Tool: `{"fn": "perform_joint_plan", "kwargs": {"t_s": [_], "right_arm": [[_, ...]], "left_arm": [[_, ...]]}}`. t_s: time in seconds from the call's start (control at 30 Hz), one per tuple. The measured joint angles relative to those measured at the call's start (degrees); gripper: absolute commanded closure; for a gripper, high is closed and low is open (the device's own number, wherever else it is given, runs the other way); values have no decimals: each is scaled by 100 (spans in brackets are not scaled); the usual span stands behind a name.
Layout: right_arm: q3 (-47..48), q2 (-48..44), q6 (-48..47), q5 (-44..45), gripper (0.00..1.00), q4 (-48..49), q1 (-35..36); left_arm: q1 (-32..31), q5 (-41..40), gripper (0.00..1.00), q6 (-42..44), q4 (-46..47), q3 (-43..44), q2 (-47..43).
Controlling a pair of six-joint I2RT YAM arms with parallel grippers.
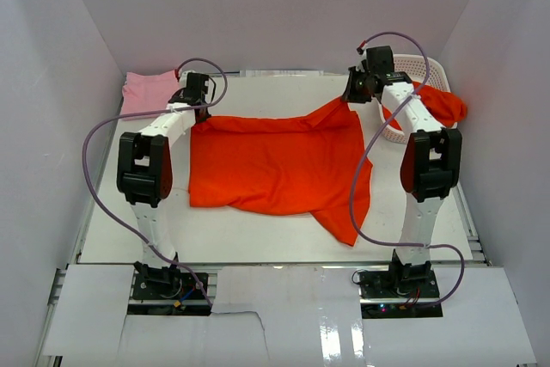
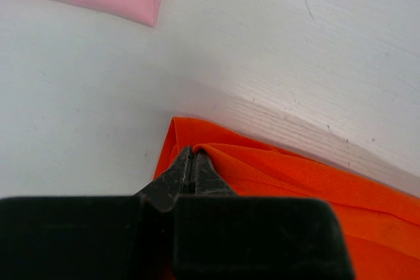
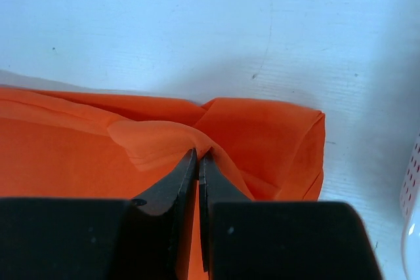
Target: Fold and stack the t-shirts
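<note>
Ok, big bright orange-red cloth t-shirt (image 1: 275, 165) is spread across the middle of the white table (image 1: 258, 238), mostly flat w/ some wrinkles, one flap trailing toward the near-right edge. Left claw (image 2: 191, 151) is pinched tight on the shirt's far-left corner. The wrist cam shows a small ridge of fabric caught right at the black tips, the rest of that corner hanging from them. Right claw (image 3: 198, 155), same deal on the far-right corner: tips clamped on a bunched fold, and in the top view the cloth there is pulled to a point at the pinch. Both arms reach fwd, one on each side of the shirt. Far-left corner of the table: light pink cloth t-shirt (image 1: 148, 90), folded into a neat rectangle, lying flat, apart from the orange one and just beyond the left claw. Far right: white plastic lattice basket (image 1: 418, 64), behind the right arm, w/ a second orange-red t-shirt (image 1: 445, 105) hanging out over its rim on the right side. The basket's edge also peeks in at the right side of the right wrist cam.
</note>
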Motion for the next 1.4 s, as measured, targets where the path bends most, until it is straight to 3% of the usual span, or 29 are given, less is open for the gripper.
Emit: {"fn": "perform_joint_plan", "kwargs": {"t_s": [0.6,1.17,1.4], "right_arm": [[1349,627,-2,-243,92,-94,-142],[1622,857,-2,-444,92,-133,-199],[1633,857,0,-522,92,-133,-201]], "left_arm": [[39,7,100,83,-7,737,387],[94,4,100,216,-17,754,466],[98,61,100,393,-2,1141,479]]}}
